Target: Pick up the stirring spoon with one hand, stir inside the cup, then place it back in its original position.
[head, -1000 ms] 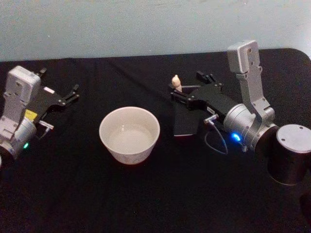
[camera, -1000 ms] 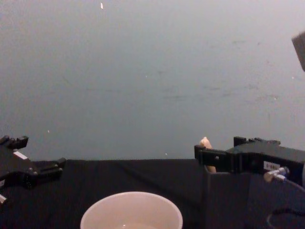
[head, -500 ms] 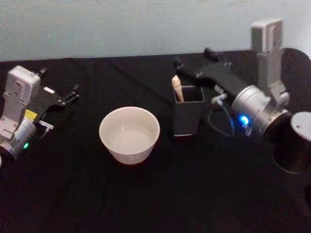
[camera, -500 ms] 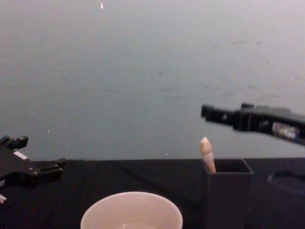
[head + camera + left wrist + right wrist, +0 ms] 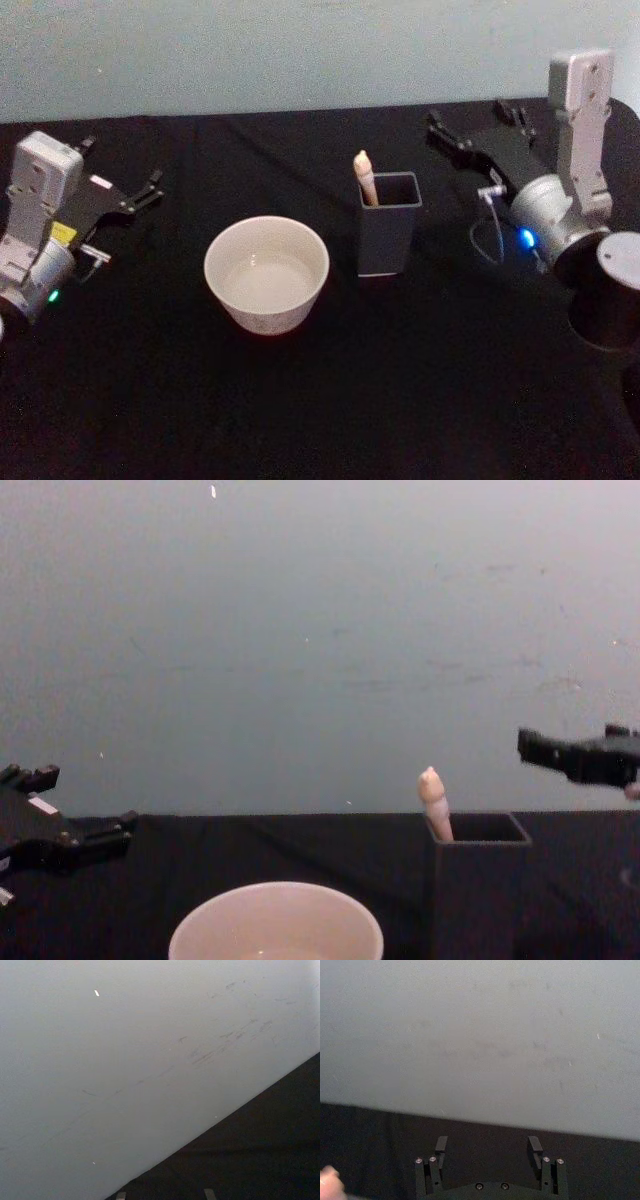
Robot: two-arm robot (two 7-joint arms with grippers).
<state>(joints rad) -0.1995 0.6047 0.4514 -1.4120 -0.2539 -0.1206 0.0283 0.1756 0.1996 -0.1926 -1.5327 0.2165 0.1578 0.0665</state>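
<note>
The stirring spoon [image 5: 365,178] stands in a dark grey square holder box [image 5: 388,238], with its cream handle [image 5: 434,800] leaning out of the holder's left corner. Its tip also appears in the right wrist view, spoon tip [image 5: 329,1180]. The cream-white cup [image 5: 266,274] sits left of the holder, and its rim [image 5: 276,916] is low in the chest view. My right gripper [image 5: 470,122] hovers right of the holder and behind it, apart from the spoon. Its fingers [image 5: 441,1144] are open with nothing between them. My left gripper [image 5: 122,165] rests open at the far left.
A black cloth [image 5: 330,400] covers the table, and a pale wall [image 5: 300,50] runs along its far edge. A dark cylindrical part of my right arm [image 5: 605,300] sits at the right edge. Bare cloth lies in front of the cup and holder.
My right gripper, which was at the spoon handle over the holder, has lifted off and drawn back to the right. The spoon stays in the holder. The left arm has not moved.
</note>
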